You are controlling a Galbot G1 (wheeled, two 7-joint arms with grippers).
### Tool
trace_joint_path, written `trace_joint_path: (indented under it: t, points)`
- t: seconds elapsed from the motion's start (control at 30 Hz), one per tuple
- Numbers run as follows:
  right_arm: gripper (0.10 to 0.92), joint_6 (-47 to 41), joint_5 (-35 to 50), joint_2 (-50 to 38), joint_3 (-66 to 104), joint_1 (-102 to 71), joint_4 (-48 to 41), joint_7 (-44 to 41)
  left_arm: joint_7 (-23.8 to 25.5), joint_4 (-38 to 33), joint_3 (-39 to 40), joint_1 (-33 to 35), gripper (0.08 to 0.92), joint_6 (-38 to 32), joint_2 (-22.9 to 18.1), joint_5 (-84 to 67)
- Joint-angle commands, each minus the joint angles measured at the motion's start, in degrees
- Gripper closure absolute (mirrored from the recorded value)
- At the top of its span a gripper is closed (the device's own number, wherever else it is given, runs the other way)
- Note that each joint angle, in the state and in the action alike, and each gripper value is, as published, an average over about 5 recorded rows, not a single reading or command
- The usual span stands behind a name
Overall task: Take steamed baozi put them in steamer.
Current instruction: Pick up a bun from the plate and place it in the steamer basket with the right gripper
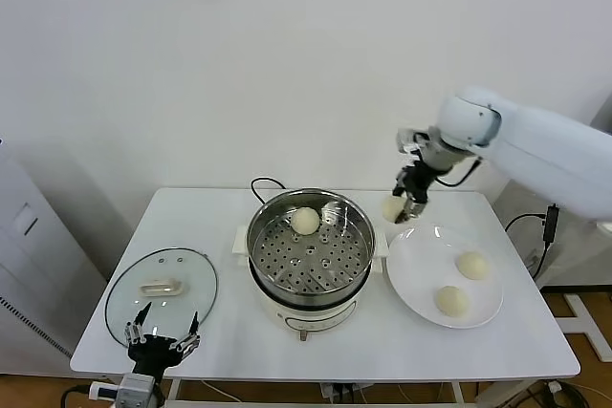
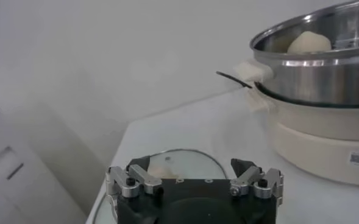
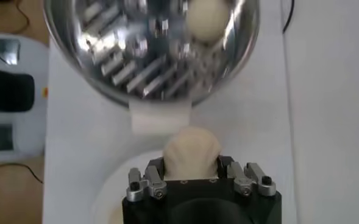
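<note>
1. The right end effector (image 1: 405,208) is closed on a bun (image 1: 393,207), which is pinched between its fingers (image 3: 144,182) and held in the air above the gap between the steamer and the plate.
2. In the right wrist view the held bun (image 3: 191,152) is seen between the two fingers, with the steamer's side handle (image 3: 161,117) and the desk below it.
3. The steamer (image 1: 310,255) is placed at the middle of the desk (image 1: 459,351), just left of the right end effector; a shiny pot on a white base.
4. One bun (image 1: 305,221) is found inside the steamer, on the perforated tray, toward its far side.
5. A white plate (image 1: 421,284) is set right of the steamer, and two buns (image 1: 471,265) (image 1: 452,300) are lying on it, apart from each other.
6. The left end effector (image 1: 161,341) is held at the near left edge of the desk with its fingers (image 2: 130,181) spread wide and nothing between them.
7. A round glass lid (image 1: 161,293) with a white handle is laid flat on the desk, just beyond the left end effector and left of the steamer.
</note>
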Motion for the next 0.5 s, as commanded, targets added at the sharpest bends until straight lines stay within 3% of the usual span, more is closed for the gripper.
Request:
trace_joint_path:
  t: [0.03,0.23,0.5]
  points:
    - [0.499,-7.48,11.37,17.84,-5.99,6.21,-3.17,1.90,-0.57,-0.71,0.51,0.34,0.177,0.02,-0.51,0.98]
    - [0.499,-8.00,10.58,27.25,-5.38,-0.76,-9.47,3.80,-0.62,-1.59,1.02,0.63,0.177,0.16,-0.54,1.04]
    - [0.499,-9.03,7.52,32.69,-5.39,-7.19,-12.92,5.51,-0.62,-1.87,1.45,0.45,0.177,0.36,-0.85,0.25]
